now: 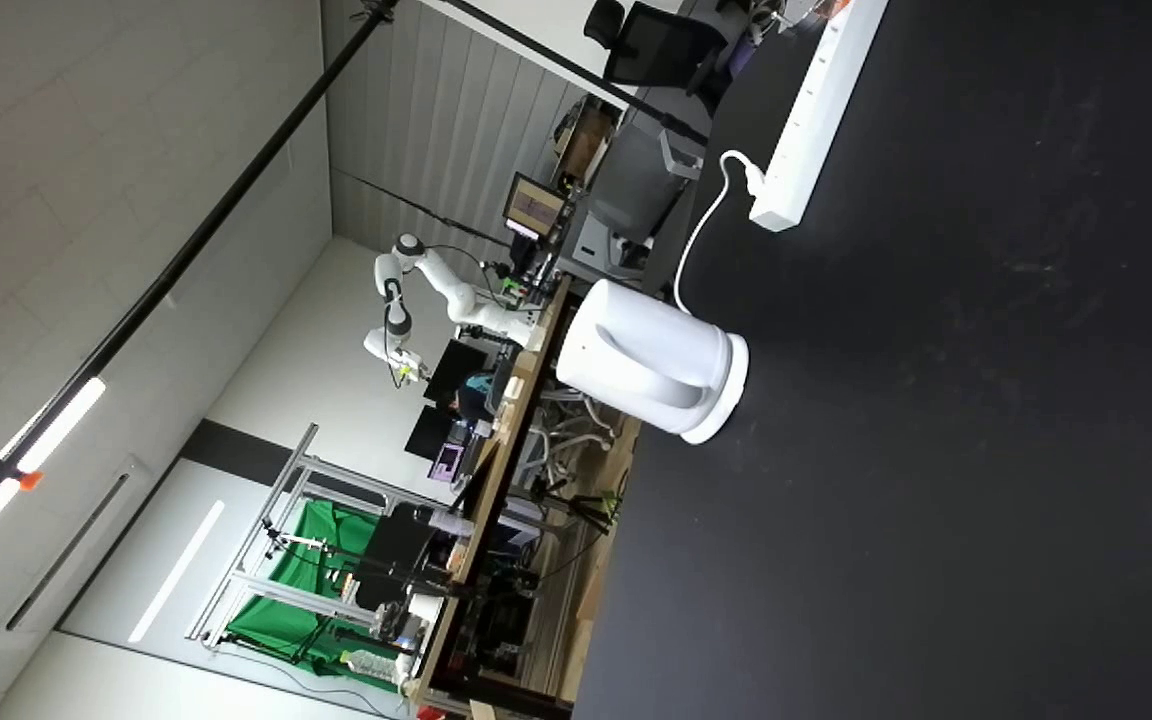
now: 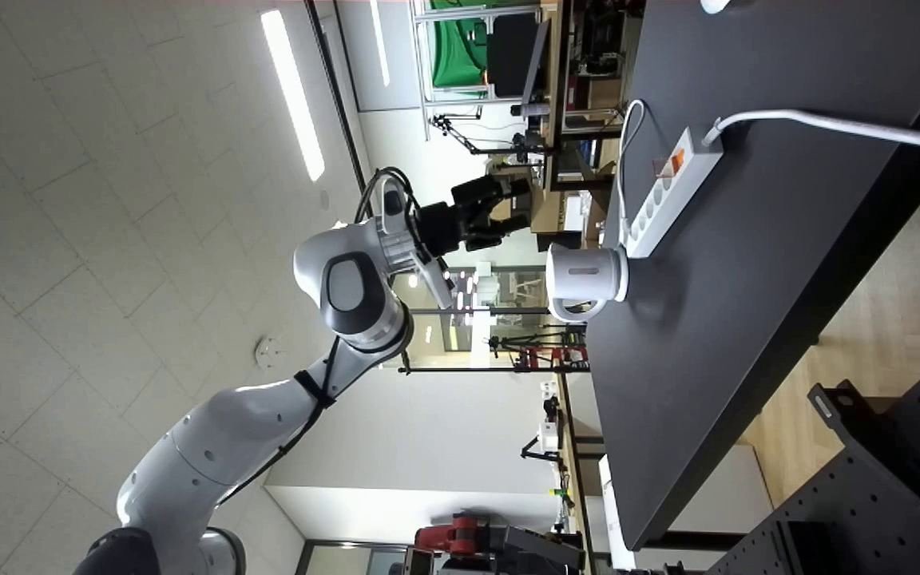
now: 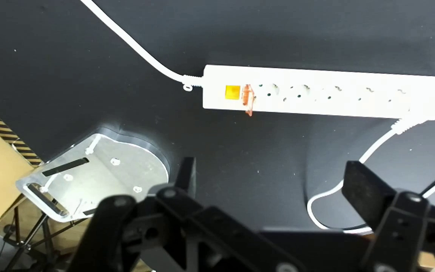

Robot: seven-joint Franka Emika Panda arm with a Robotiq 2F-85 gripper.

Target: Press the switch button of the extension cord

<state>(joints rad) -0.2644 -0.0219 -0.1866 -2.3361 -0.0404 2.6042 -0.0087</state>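
- Black tabletop (image 1: 936, 450) gives you bare room alongside the extension cord (image 3: 315, 90)
- White jug (image 1: 661, 345) sits near the edge (image 1: 617, 560), fyi
- Your gripper (image 3: 268, 172) is spread wide, holding nothing

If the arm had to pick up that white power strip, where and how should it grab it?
Probably around the middle of the power strip, from straight above, with the jaws set across its narrow width. It lies flat, socket face up, and both long sides are bare there; the amber switch and thick cable crowd one end, a plug the other.
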